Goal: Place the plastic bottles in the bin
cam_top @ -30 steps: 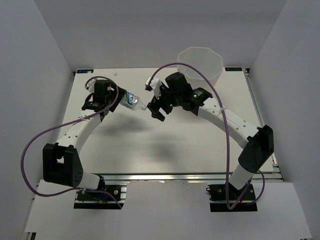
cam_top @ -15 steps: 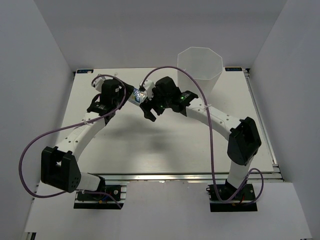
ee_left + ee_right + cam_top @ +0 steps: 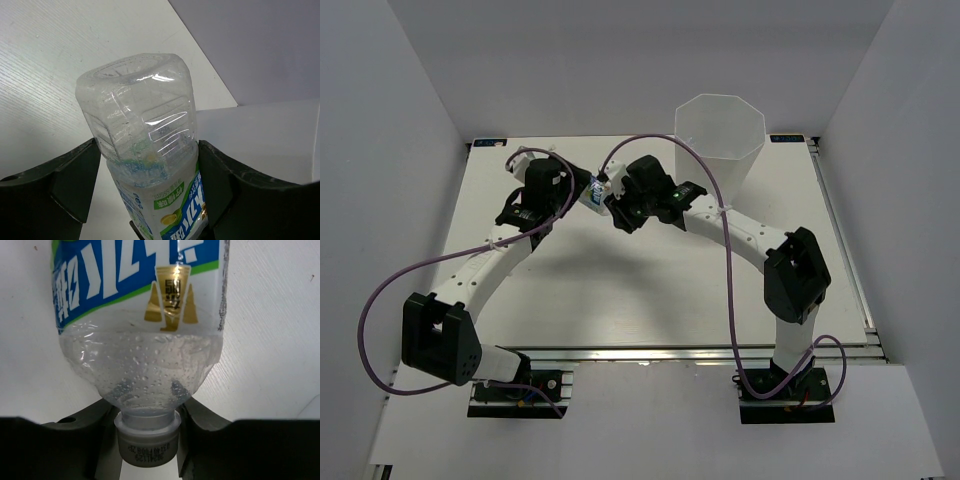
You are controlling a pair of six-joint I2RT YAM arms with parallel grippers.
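Note:
One plastic bottle [image 3: 593, 190], clear with a blue and green label, hangs above the table between both arms. My left gripper [image 3: 570, 192] is shut on its body; in the left wrist view the bottle [image 3: 145, 125] fills the gap of the left gripper [image 3: 150, 190], base pointing away. My right gripper [image 3: 612, 198] is shut on its neck: in the right wrist view the right gripper [image 3: 147, 437] pinches just above the grey-white cap [image 3: 147, 447] of the bottle [image 3: 140, 315]. The bin [image 3: 720, 135], tall, white and translucent, stands at the back right.
The white table [image 3: 650, 290] is ringed by grey walls, with a metal rail along its near edge. Purple cables loop from both arms. The right arm's elbow [image 3: 798, 275] sits over the table's right side.
My right gripper has swung left to the bottle and shut on its neck. The left gripper, still holding the bottle, shifted slightly towards the centre a second ago and has since stayed put.

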